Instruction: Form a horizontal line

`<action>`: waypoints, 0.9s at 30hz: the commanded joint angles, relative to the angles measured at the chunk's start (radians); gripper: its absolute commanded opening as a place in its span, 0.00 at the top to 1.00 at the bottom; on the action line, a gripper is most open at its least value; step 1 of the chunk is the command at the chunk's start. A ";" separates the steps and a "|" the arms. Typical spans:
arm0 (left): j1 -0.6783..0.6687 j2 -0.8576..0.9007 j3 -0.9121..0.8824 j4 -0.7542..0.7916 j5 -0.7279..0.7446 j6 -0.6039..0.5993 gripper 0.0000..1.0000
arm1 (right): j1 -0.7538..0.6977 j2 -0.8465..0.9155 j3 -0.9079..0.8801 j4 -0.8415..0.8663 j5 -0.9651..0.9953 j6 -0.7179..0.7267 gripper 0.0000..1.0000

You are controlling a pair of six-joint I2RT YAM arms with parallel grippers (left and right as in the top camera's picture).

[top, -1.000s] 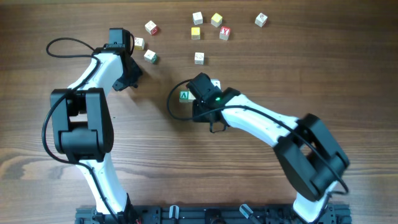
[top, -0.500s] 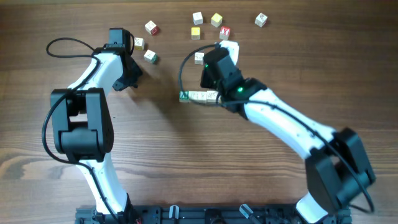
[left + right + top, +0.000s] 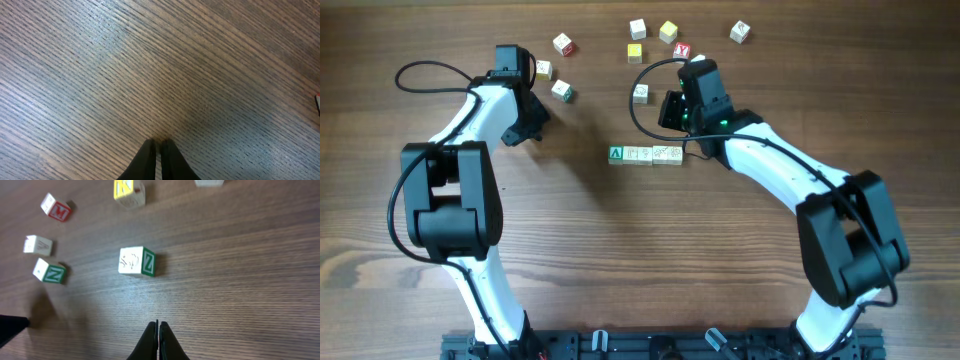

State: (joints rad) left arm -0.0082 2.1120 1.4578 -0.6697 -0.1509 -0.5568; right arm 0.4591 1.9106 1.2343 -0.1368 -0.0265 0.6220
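Note:
The horizontal line (image 3: 646, 155) is a straight row of several pale letter cubes touching edge to edge mid-table, with a green-faced cube (image 3: 617, 155) at its left end. My right gripper (image 3: 670, 122) is shut and empty, just behind the row's right end and apart from it. In the right wrist view its shut fingers (image 3: 158, 330) point at a loose cube with a green Z face (image 3: 137, 262). My left gripper (image 3: 527, 130) is shut and empty at the far left. Its wrist view shows its fingers (image 3: 158, 146) over bare wood.
Loose cubes lie scattered at the back: a red-faced one (image 3: 563, 44), a pale one (image 3: 542, 70), a green one (image 3: 561, 91), yellow ones (image 3: 635, 52) (image 3: 667, 32), a red one (image 3: 681, 51), and one at far right (image 3: 740, 32).
My right arm has swung up and back from the row towards the far side, uncovering the line of cubes. The left arm has not moved.

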 commanded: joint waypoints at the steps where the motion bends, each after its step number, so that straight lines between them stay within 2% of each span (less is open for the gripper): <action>1: -0.001 0.013 -0.001 0.003 0.010 -0.009 0.91 | 0.003 0.050 0.049 -0.016 -0.036 -0.022 0.95; 14: -0.001 0.013 -0.001 0.004 0.012 -0.010 0.91 | 0.014 0.129 0.117 -0.119 -0.082 -0.078 0.95; 27: -0.001 0.013 -0.001 0.003 0.012 -0.009 0.91 | 0.046 0.190 0.116 -0.101 -0.061 -0.078 0.95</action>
State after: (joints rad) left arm -0.0082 2.1120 1.4578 -0.6693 -0.1474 -0.5568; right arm 0.4953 2.0678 1.3251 -0.2409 -0.0898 0.5549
